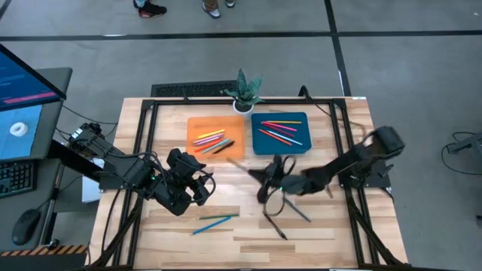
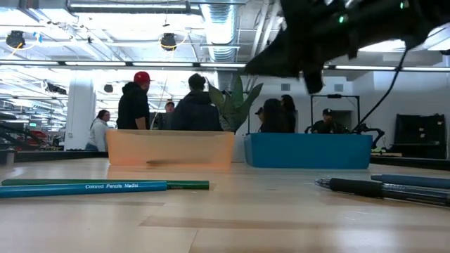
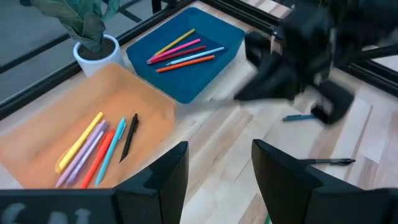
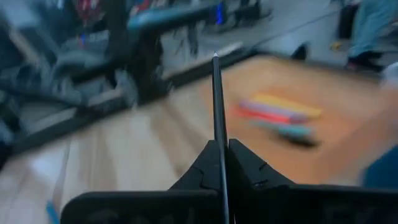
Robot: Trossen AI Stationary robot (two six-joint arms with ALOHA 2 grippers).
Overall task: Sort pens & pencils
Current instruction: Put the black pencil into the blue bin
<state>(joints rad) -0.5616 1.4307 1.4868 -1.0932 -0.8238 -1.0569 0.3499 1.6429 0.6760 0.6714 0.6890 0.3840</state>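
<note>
Two robot arms worked over a wooden table point(image 1: 248, 226) carrying two flat trays side by side at its far edge, with one small potted plant point(image 1: 245, 92) just behind the gap between them. The orange tray point(image 1: 197, 147) held about six pens and pencils point(image 1: 211, 140): yellow, pink, orange and light blue sticks lying close together and one black pen point(image 3: 129, 135) at the end of the row. The blue tray point(image 1: 298, 145) held about five sticks point(image 1: 280, 131) in yellow, pink, red, light blue and orange. The right tool point(image 1: 265, 178) hung above the table just in front of the trays, between them, its fingers point(image 4: 249, 169) pressed tightly together on one thin dark pen point(image 4: 218, 112), which stuck straight out beyond the fingertips. The left tool point(image 3: 216, 163) hovered over the table's left half, near the front of the orange tray, its two fingers point(image 3: 165, 171) spread well apart with nothing between them. On the bare table near the front lay one blue pencil point(image 1: 213, 223) and one green pencil point(image 1: 221, 217) close together, almost parallel, and to the right of them one black pen and one blue-grey pencil lying apart beneath the right arm. Several people stood in the room beyond the table.
</note>
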